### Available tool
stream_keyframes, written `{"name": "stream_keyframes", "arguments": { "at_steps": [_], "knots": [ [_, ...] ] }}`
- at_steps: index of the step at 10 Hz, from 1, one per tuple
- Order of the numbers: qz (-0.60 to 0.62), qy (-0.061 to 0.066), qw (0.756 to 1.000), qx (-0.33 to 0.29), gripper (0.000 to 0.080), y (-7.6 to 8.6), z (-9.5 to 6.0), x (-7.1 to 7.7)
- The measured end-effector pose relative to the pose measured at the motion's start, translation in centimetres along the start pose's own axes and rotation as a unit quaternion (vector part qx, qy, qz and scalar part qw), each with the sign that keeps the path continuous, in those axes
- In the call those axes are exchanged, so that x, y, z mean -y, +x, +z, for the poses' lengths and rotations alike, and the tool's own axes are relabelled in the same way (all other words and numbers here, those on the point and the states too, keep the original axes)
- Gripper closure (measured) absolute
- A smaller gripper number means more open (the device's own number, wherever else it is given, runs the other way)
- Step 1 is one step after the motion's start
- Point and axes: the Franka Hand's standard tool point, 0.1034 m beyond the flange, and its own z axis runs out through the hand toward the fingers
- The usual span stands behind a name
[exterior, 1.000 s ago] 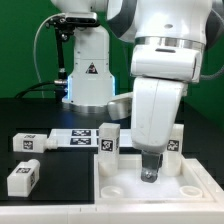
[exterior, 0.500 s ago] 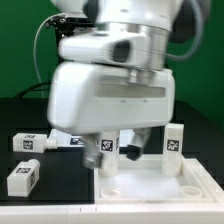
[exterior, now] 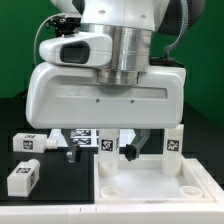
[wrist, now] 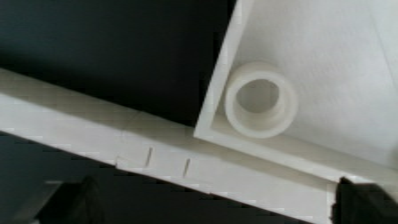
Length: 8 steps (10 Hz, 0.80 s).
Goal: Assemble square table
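While hovering, pincer [wrist: 210, 203] apart and empty, over the flat white plastic square top [exterior: 150, 175], half done tbh: near round corner sockets [wrist: 262, 100] bare, two white tagged block legs [exterior: 22, 178] still loose.

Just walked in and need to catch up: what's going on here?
The robot arm is partway through putting furniture together. Its hand is open and empty, above a corner socket of the table top. Two legs lie loose at the exterior view's left; two upright legs stand at the top's far edge.
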Motion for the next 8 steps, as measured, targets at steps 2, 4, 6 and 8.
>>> {"name": "stream_keyframes", "arguments": {
  "at_steps": [2,4,6,8],
  "knots": [
    [0.093,0.014,0.996,0.004,0.015,-1.7,0.8,-4.1],
    [0.222,0.049,0.973,0.05,0.015,-4.5,2.1,-5.8],
    [0.245,0.047,0.967,0.047,0.015,-4.0,2.1,-5.9],
    [0.242,0.052,0.967,0.066,0.015,-4.6,2.4,-6.1]
  ]
}}
